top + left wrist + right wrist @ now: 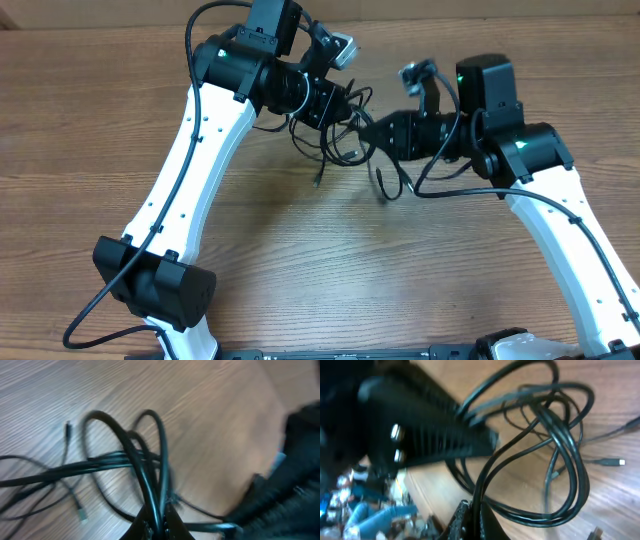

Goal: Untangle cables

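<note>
While one cable tangle (107, 462) lies toward the table's (300, 270) far edge, my left gripper (159, 522) and right gripper (471, 517) each pinch it.

The cables (335, 140) sat in a knot over the far middle of the table (300, 270), between the two grippers. The left gripper (348, 102) met the knot from the left and a little behind. The right gripper (368, 130) met it from the right, and the two tips were close together. Strands ran out from between each gripper's fingers. The left arm (200, 150) reached in from the near left corner, the right arm (560, 220) from the near right. Two loose ends trailed toward the near side of the knot. One plug (318, 184) lay left of the other plug (384, 192), both in front of the grippers.
</note>
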Robot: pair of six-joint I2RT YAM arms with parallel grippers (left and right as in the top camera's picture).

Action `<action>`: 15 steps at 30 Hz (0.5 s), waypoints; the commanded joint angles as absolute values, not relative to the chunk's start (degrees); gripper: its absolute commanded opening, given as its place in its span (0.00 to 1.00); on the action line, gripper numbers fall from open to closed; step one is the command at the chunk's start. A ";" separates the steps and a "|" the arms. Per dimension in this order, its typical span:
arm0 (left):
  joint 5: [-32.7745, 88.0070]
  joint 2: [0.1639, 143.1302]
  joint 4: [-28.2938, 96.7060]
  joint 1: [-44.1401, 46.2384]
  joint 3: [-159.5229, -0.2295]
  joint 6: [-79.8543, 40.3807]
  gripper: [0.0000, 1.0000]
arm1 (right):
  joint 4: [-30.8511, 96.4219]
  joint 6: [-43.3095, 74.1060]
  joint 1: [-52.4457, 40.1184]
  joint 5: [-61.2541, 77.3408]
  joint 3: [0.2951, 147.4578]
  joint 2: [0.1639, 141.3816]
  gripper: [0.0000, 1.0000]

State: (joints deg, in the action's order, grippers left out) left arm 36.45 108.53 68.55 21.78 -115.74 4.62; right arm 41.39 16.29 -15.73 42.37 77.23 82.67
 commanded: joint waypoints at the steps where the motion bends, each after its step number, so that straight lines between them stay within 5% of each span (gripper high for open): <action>1: 47.90 106.50 67.83 22.20 -115.52 6.33 0.05 | 39.70 24.29 -15.42 37.43 79.13 81.25 0.04; 15: 62.43 106.50 63.77 22.04 -115.52 6.37 0.05 | 39.92 30.35 -16.49 32.82 79.09 87.81 0.04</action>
State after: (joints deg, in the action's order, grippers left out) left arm 57.04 108.53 64.03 21.78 -115.74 4.86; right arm 40.10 28.77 -16.23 34.65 77.25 86.37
